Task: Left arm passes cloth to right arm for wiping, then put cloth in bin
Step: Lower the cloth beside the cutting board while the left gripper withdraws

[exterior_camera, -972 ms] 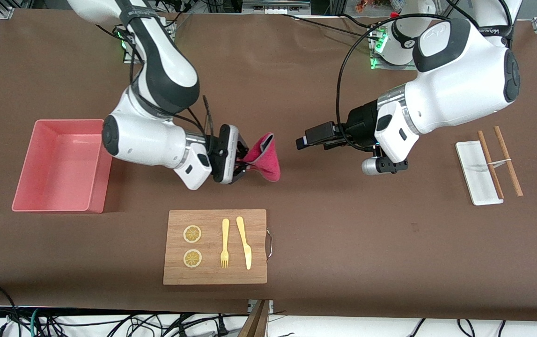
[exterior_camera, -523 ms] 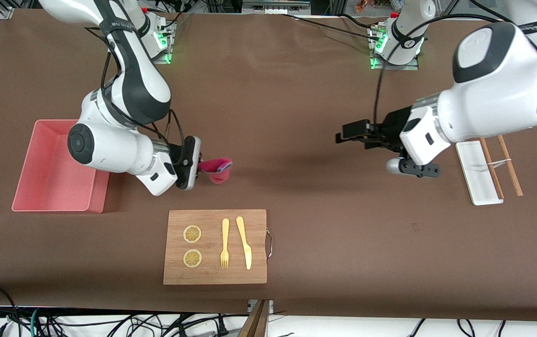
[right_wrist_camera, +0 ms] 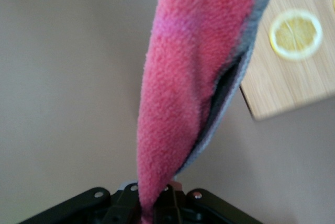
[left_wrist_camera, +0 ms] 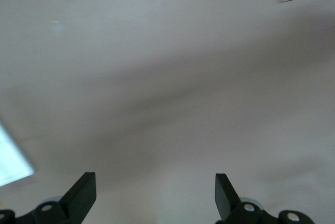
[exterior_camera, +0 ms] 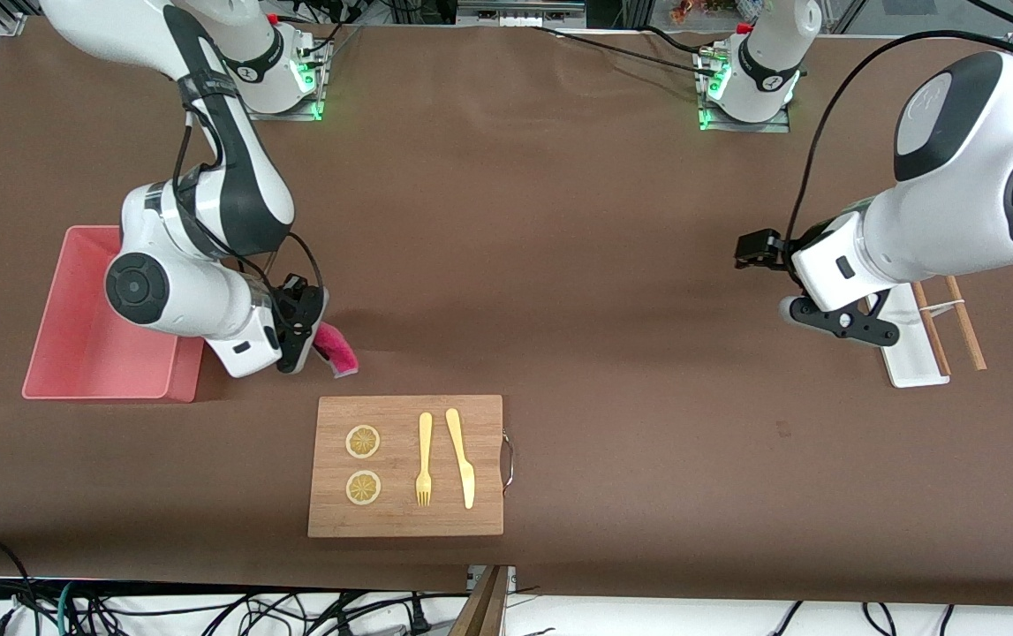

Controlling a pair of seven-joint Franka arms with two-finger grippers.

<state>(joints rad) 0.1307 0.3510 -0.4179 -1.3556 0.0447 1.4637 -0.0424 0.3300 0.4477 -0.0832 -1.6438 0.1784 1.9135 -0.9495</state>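
Observation:
The crimson-pink cloth [exterior_camera: 336, 350] hangs folded from my right gripper [exterior_camera: 310, 331], which is shut on one edge of it. It is low over the table between the pink bin [exterior_camera: 73, 344] and the chopping board's corner; I cannot tell whether it touches the table. In the right wrist view the cloth [right_wrist_camera: 193, 77] drops from the right gripper [right_wrist_camera: 154, 200], its grey underside showing along one edge. My left gripper [exterior_camera: 752, 250] is open and holds nothing, over the table beside the white tray. The left wrist view shows the left gripper [left_wrist_camera: 154, 190] wide apart over bare table.
A wooden chopping board [exterior_camera: 400, 411] with two lemon slices, a fork and a knife lies nearer the front camera than the cloth. A narrow white tray [exterior_camera: 910, 358] and chopsticks [exterior_camera: 965, 322] lie at the left arm's end. The right arm's elbow overhangs part of the bin.
The right arm has carried the cloth from mid-table down toward the bin's end, near the board's corner. The left arm has drawn back toward the white tray, still open.

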